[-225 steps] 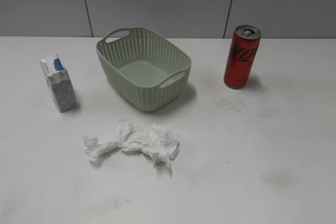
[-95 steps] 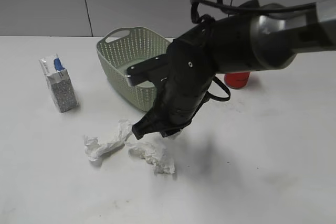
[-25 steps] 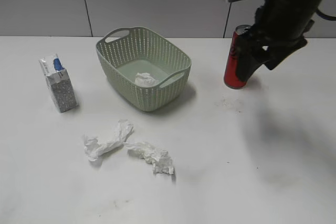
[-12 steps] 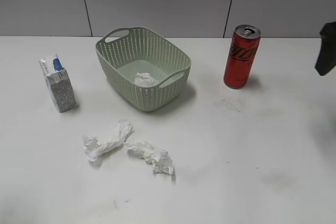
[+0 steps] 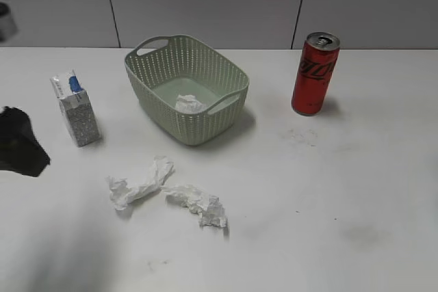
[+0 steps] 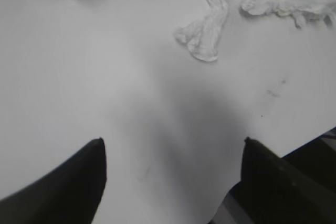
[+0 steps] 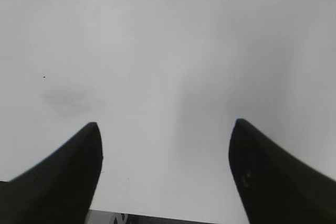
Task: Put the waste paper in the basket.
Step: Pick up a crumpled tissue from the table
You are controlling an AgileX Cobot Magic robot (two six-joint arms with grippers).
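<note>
A pale green basket (image 5: 226, 76) stands at the back middle of the table with one crumpled white paper (image 5: 189, 104) inside. Two more crumpled papers lie in front of it: a left one (image 5: 140, 184) and a right one (image 5: 198, 203). Both show in the left wrist view, the left one (image 6: 207, 30) and the right one (image 6: 281, 3). My left gripper (image 6: 173, 148) is open and empty above the table, short of the papers; it shows as a dark shape at the left edge of the exterior view (image 5: 24, 152). My right gripper (image 7: 164, 129) is open and empty over bare table.
A small white and blue carton (image 5: 76, 109) stands left of the basket. A red soda can (image 5: 315, 73) stands to the right of the basket. The table's near edge shows in both wrist views.
The right arm let a paper fall in the basket, then drew away to the right and left the exterior view. The left arm has come in at the left edge.
</note>
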